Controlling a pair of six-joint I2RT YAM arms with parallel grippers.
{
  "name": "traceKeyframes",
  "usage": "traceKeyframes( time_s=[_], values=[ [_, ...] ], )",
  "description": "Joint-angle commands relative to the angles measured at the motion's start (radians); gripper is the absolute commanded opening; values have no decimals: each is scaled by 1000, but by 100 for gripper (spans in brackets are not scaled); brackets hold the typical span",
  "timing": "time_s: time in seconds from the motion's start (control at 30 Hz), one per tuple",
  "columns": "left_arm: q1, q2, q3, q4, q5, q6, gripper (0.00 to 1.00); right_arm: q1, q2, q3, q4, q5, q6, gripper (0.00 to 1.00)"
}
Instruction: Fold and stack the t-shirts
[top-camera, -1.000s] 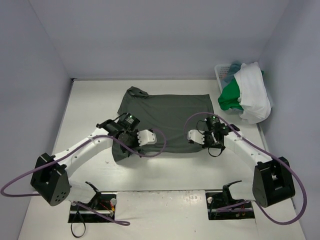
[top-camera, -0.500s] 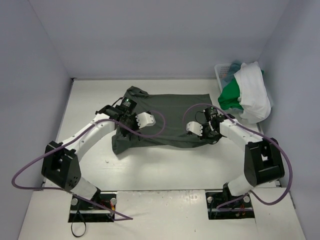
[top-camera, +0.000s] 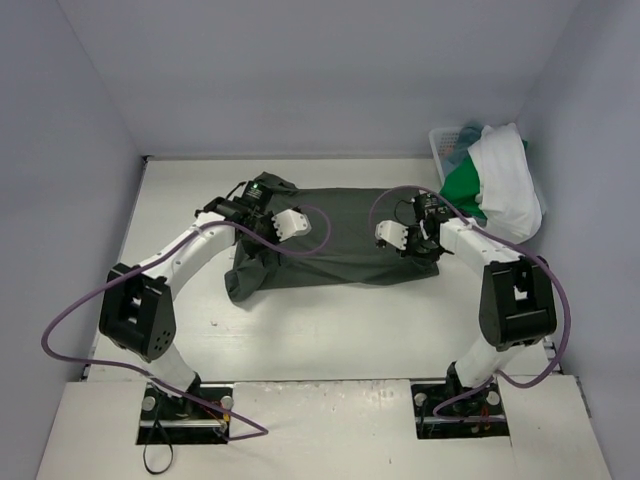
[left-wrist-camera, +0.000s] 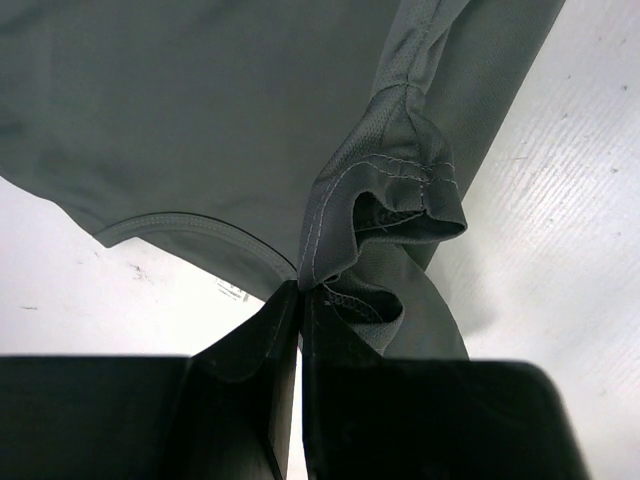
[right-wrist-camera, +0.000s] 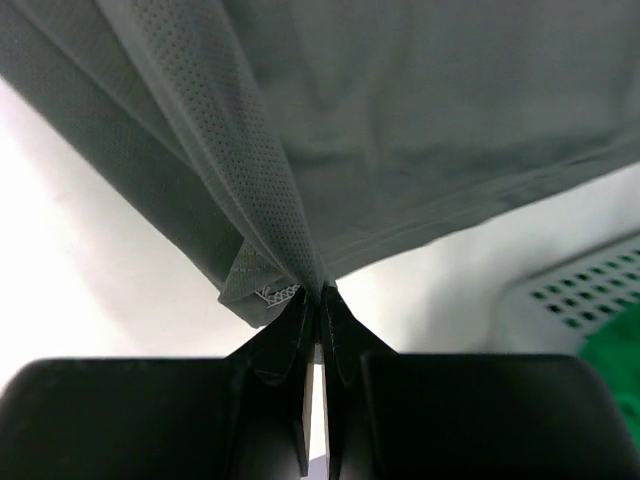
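Folding the grey shirt (top-camera: 340, 240) in half, fold not laid yet. The shirt sits mid-table, long axis running 9 to 3 o'clock, with a slack bunch hanging at its 8 o'clock corner.

Left gripper (left-wrist-camera: 300, 290) is at the shirt's 10 o'clock end. Its jaws are pressed together on a puckered bit of stitched hem, and the cloth is wadded right at the tips. Right gripper (right-wrist-camera: 318, 292) is at the 3 o'clock end, jaws pinched tight on a thin fold of the mesh, which fans out taut from the tips. Both pinches look raised off the table (top-camera: 180, 200), so I read this as the near edge being carried toward 12 o'clock.

Other shirts are untouched: white shirt (top-camera: 505, 195) and green shirt (top-camera: 460, 195) are heaped on the basket (top-camera: 440, 145) at 2 o'clock of the table.

Next move, my read:
- Lower both pinches together onto the 12 o'clock edge so hem meets far edge.
- Match height and tension on both sides.
- Left side is bunched, so it probably needs a pull toward 9 o'clock before letting go.
- Release only once the cloth lies flat.

Risk is a skewed or wrinkled fold at the left end.
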Motion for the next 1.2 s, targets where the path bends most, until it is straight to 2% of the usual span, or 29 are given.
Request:
traceKeyframes(
  time_s=[0.0, 0.23, 0.77, 1.03, 1.17],
  values=[
    [9, -1, 59, 31, 10, 28, 0, -9, 17, 85, -2, -4, -15, 0],
    [10, 21, 67, 53, 11, 25, 0, -9, 106, 181, -5, 15, -13, 5],
    [61, 120, 170, 53, -25, 68, 0, -9, 270, 297, -1, 41, -22, 5],
    [73, 208, 271, 45, -50, 92, 0, -10, 296, 294, 9, 38, -16, 5],
    [73, 249, 303, 69, -53, 95, 4, -10, 299, 274, 18, 47, -16, 5]
  ],
)
